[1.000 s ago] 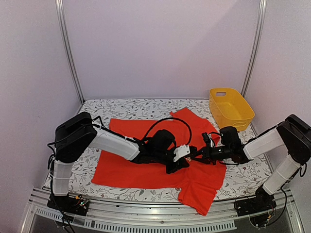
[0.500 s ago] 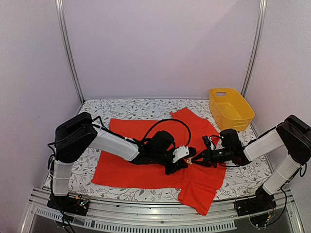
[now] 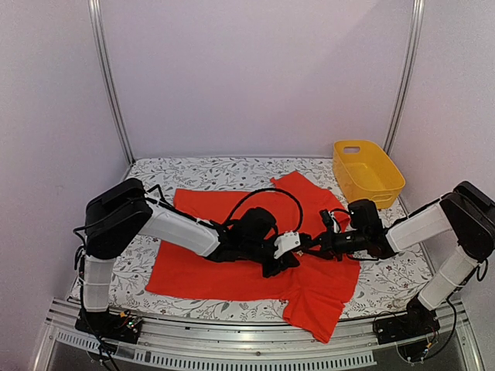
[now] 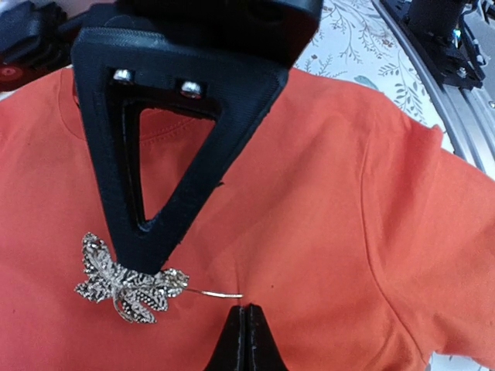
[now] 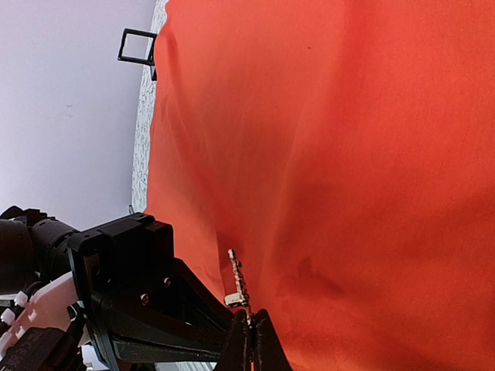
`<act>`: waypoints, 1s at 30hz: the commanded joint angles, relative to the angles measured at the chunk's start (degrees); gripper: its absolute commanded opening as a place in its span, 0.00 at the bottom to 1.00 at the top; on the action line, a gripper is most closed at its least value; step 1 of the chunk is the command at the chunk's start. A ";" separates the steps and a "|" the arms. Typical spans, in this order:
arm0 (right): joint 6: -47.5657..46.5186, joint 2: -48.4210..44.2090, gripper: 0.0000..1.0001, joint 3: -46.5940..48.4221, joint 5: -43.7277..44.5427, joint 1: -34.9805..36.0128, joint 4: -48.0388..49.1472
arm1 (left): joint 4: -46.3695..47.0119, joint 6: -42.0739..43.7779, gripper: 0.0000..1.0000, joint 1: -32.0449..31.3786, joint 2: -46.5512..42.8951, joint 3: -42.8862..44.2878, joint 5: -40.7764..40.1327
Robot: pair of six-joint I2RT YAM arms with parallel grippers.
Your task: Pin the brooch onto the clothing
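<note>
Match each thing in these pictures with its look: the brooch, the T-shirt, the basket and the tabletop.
Things:
1. brooch
2. T-shirt
3. basket
4. tabletop

Looks:
A. plain yellow
B. white with a leaf pattern
C. glittery silver
D. red-orange

Pairs: 1-C, 2-D, 3-A, 4-B

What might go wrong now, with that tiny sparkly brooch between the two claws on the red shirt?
1. The right gripper seems to hold the brooch only by an edge, so it may twist or slip.
2. Its thin pin lies nearly flat on the clothing and might skate over the cloth rather than pierce it.
3. The left gripper sits right at the pin's tip and could bend it.
</note>
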 commanded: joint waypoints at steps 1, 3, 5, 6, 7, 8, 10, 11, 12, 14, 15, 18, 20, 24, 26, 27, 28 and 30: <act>-0.20 0.85 0.00 -0.30 0.00 0.39 1.06 | 1.43 0.11 0.00 0.38 -2.32 -0.41 0.64; -0.11 1.00 0.00 -0.36 -0.12 0.48 1.14 | 1.52 0.13 0.00 0.32 -2.23 -0.41 0.71; -0.01 1.02 0.00 -0.40 -0.35 0.56 1.20 | 1.45 0.18 0.00 0.38 -2.03 -0.23 0.50; -0.01 1.02 0.00 -0.41 -0.43 0.64 1.23 | 1.51 0.14 0.00 0.37 -1.95 -0.16 0.43; -0.01 1.02 0.00 -0.53 -0.49 0.70 1.19 | 1.42 0.19 0.00 0.36 -1.98 -0.18 0.37; -0.01 1.07 0.00 -0.63 -0.60 0.74 1.18 | 1.46 0.17 0.00 0.37 -1.96 -0.16 0.28; -0.01 1.28 0.00 -1.03 -0.64 0.83 1.23 | 1.39 0.16 0.00 0.32 -2.02 -0.14 0.28; 0.06 1.42 0.00 -1.25 -0.78 0.83 1.31 | 1.35 0.21 0.00 0.34 -2.11 -0.07 0.19; 0.07 1.58 0.00 -1.43 -0.81 0.90 1.42 | 1.38 0.32 0.00 0.36 -2.15 -0.06 0.16; 0.23 1.64 0.00 -1.63 -1.05 0.97 1.58 | 1.22 0.40 0.00 0.35 -2.16 0.07 0.09; 0.25 1.64 0.00 -1.72 -1.11 0.94 1.58 | 1.10 0.47 0.00 0.37 -2.16 0.11 0.12; 0.26 1.27 0.00 -1.99 -1.16 0.92 1.54 | 0.88 0.51 0.00 0.38 -2.03 0.12 0.07; 0.26 0.97 0.00 -2.08 -1.24 0.92 1.47 | 0.77 0.57 0.00 0.38 -2.06 0.20 -0.09; 0.43 0.59 0.00 -2.16 -0.81 0.92 1.45 | 0.66 0.55 0.00 0.32 -2.05 0.29 0.41; 0.27 0.37 0.00 -1.44 -0.89 0.94 1.39 | 0.51 0.57 0.00 0.35 -2.07 0.38 0.63; 0.13 0.39 0.00 -0.89 -0.83 0.92 1.23 | 0.42 0.57 0.00 0.33 -2.07 0.38 0.61; 0.01 0.34 0.00 -0.45 -0.61 0.92 1.00 | 0.32 0.57 0.00 0.37 -2.12 0.38 0.60; -0.42 0.29 0.00 0.29 -0.25 0.92 0.57 | 0.28 0.52 0.00 0.34 -2.20 0.31 0.53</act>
